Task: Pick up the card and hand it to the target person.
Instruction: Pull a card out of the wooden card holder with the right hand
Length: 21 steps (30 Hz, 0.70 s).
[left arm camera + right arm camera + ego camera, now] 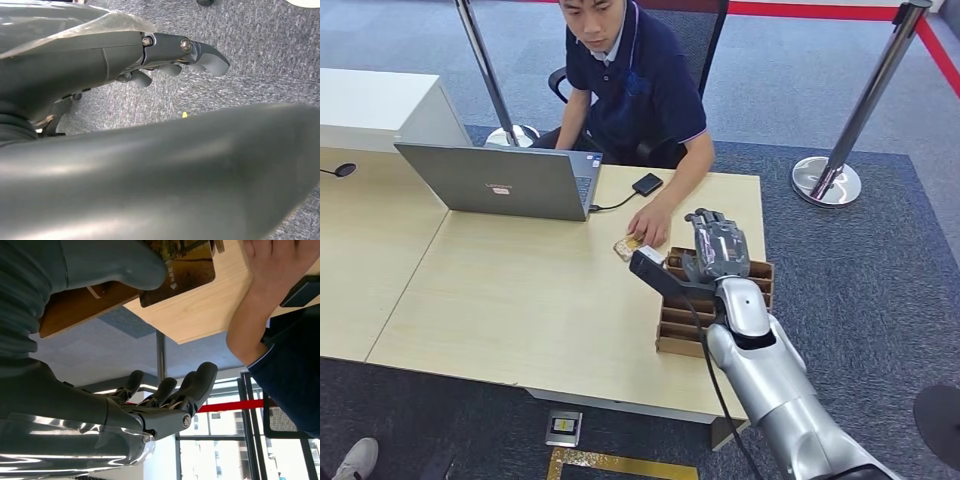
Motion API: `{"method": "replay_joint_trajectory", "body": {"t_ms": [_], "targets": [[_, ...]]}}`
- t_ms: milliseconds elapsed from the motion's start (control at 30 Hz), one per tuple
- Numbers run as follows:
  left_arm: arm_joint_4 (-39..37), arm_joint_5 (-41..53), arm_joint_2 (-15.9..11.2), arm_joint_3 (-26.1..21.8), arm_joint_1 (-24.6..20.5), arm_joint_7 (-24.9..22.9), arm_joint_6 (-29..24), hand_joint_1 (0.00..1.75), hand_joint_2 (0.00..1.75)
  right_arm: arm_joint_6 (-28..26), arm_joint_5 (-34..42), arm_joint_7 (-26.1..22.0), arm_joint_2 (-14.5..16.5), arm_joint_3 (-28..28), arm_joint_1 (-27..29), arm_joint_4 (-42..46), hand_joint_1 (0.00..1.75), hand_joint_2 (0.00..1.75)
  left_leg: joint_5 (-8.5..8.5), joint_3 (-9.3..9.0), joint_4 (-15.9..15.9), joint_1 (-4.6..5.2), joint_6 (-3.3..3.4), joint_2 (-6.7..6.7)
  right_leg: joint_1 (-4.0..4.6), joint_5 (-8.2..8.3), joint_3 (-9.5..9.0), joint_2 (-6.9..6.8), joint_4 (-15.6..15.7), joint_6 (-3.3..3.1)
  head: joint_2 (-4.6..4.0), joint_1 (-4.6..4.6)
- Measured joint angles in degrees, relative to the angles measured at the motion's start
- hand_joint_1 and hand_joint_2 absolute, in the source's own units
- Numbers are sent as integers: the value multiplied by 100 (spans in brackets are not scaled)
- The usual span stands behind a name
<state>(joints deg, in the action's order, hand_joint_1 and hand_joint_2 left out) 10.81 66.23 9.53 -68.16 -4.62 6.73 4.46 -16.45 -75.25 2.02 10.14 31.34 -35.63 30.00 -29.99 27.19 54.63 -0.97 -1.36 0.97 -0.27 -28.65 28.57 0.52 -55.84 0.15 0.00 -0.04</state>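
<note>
Golden-brown card flat on table, under the person's hand

No readable text anywhere except "Lenovo" on the laptop lid. The grey open laptop has a small white-and-red sticker on its lid, too small to read. The brown-gold card at the box carries small white print, blurred and illegible.

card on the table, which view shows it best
The head view: the card is small, partly under the person's hand. The right wrist view shows another card large and close, at the box, though the robot's thumb covers part. The left wrist view looks at carpet.
</note>
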Motion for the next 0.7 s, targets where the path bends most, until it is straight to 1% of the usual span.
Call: {"method": "replay_joint_trajectory", "body": {"t_ms": [300,433,700], "targets": [[-4,2,0,1,-1,0,0,0,0,19,2,-32,1,-2,36,-13,69,175,0,0,0,0,0,0,0,0,0,0,0,0,0,0],[-7,3,0,1,-2,0,0,0,0,32,2,-83,3,-2,61,-54,66,175,0,0,0,0,0,0,0,0,0,0,0,0,0,0],[-22,9,2,1,-2,-15,0,0,0,72,0,-150,36,-1,75,-153,67,175,0,0,0,0,0,0,0,0,0,0,0,0,0,0]]}}
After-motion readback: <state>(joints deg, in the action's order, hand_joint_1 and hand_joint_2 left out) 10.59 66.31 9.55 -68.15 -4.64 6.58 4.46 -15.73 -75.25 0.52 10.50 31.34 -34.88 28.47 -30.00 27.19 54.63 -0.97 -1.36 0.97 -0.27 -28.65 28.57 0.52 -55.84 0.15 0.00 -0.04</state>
